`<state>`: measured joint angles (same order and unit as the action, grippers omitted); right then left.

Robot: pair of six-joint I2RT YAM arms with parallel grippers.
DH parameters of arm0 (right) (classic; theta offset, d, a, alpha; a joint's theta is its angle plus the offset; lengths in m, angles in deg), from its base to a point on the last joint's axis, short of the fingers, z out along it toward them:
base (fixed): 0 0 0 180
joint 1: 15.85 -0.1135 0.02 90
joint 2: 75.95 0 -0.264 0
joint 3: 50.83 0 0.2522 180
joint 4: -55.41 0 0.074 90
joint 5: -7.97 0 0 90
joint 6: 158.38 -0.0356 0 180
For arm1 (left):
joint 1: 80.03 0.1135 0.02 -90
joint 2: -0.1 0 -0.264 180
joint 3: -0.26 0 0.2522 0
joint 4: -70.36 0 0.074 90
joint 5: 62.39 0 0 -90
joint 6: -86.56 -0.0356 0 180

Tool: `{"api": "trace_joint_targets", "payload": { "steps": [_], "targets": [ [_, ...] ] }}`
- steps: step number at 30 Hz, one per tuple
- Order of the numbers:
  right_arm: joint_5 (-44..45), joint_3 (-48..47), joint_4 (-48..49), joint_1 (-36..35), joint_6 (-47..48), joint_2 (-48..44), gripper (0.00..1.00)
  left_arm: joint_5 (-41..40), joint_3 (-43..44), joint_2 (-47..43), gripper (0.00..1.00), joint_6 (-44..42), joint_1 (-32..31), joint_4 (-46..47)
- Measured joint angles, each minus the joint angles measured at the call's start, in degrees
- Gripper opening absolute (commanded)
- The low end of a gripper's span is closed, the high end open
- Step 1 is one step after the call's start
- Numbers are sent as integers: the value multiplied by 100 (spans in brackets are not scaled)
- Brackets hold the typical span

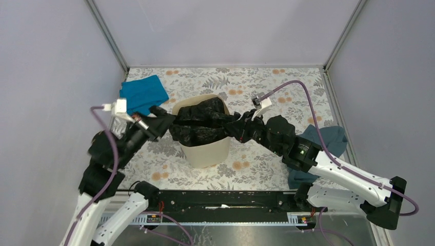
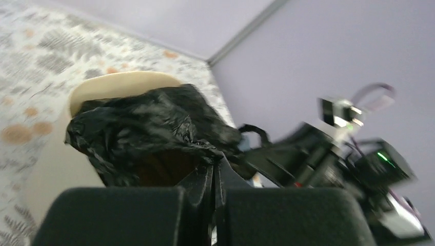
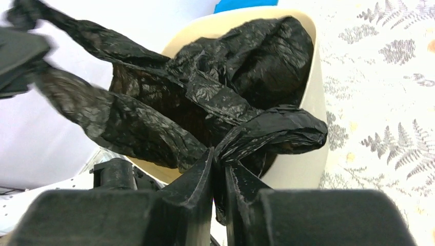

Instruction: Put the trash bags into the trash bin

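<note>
On the floral table [image 1: 169, 169], my left claw [image 2: 213, 171] and right claw [image 3: 218, 159] each pinch the black trash bag [image 1: 202, 123] stretched over the beige trash bin [image 1: 208, 151].

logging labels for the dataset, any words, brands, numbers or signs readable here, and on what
None can be read. The trash bin has plain walls, the trash bag is unmarked black plastic, and the tablecloth carries only leaves and flowers. The right arm shows a green light, no lettering.
</note>
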<state>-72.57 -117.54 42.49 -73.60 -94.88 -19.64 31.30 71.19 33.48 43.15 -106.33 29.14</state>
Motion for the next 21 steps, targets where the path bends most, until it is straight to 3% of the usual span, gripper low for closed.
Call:
{"api": "trace_joint_targets", "payload": {
  "steps": [2,4,8,11,21],
  "targets": [
    [37,0,-201,0,-94,-81,6,372,-118,-560,0,-162,0,129],
    [57,0,-413,0,-195,-168,5,761,-267,-1005,0,-254,-2,238],
    [57,0,-798,0,-367,-369,8,1534,-774,-1410,0,-271,-4,243],
    [81,0,-1078,0,-457,-522,12,1926,-1078,-1427,0,-310,-4,-271],
    [352,402,-1469,0,-704,-741,15,1845,-1250,-1751,0,-352,-11,-1834]
  ]
}}
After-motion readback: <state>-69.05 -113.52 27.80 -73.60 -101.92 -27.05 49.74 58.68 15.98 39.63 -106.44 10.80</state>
